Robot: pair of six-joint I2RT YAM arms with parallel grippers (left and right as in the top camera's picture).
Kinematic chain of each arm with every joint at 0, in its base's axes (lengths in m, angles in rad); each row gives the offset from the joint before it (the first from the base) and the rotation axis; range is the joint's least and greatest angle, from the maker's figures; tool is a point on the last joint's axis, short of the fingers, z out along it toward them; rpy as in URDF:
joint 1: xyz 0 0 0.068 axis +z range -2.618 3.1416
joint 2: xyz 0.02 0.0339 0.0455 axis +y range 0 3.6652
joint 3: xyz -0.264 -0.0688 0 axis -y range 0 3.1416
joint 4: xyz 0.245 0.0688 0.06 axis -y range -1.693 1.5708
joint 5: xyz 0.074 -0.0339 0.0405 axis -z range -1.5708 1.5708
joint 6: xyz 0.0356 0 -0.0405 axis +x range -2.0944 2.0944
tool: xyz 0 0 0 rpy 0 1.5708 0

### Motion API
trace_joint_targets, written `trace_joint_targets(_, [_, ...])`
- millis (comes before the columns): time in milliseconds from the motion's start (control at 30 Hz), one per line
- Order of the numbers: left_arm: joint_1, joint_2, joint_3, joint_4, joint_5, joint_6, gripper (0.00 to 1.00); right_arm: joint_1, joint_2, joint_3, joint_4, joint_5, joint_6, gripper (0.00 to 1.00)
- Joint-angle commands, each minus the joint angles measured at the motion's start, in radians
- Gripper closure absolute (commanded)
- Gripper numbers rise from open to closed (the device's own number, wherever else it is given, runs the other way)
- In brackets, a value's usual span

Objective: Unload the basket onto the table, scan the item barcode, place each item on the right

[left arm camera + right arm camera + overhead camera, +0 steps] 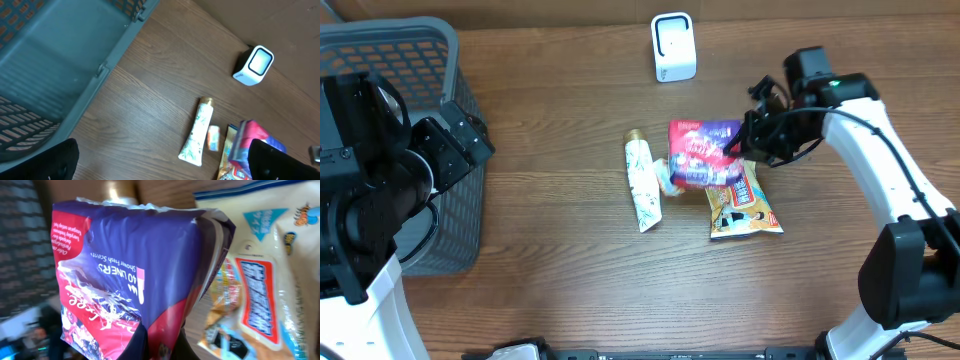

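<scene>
Right claw [745, 140], clamped on liner pack [698, 150]

On my right wrist view the liner pack [125, 270] sits so close it hides most of the right gripper [161, 345], and everything left of it is blurred. Overhead, it covers the top of the snack bag [748, 210] and the basket [425, 42] runs off the frame. The little pale item [213, 138] I can't identify.
</scene>
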State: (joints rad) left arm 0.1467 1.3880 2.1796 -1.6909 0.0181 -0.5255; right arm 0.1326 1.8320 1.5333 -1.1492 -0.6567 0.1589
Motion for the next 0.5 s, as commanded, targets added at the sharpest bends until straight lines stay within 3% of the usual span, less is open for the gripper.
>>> trace_joint_targets(0, [0.01, 0.0, 0.007, 0.002, 0.0, -0.017, 0.0, -0.036, -0.012, 0.018, -0.037, -0.275, -0.067, 0.97])
trace_joint_targets(167, [0.01, 0.0, 0.007, 0.002, 0.001, -0.017, 0.0, -0.044, -0.012, 0.018, -0.138, -0.534, -0.19, 0.97])
trace_joint_targets(467, [0.01, 0.0, 0.007, 0.002, 0.0, -0.017, 0.0, -0.04, -0.012, 0.018, -0.34, -0.718, -0.191, 0.97])
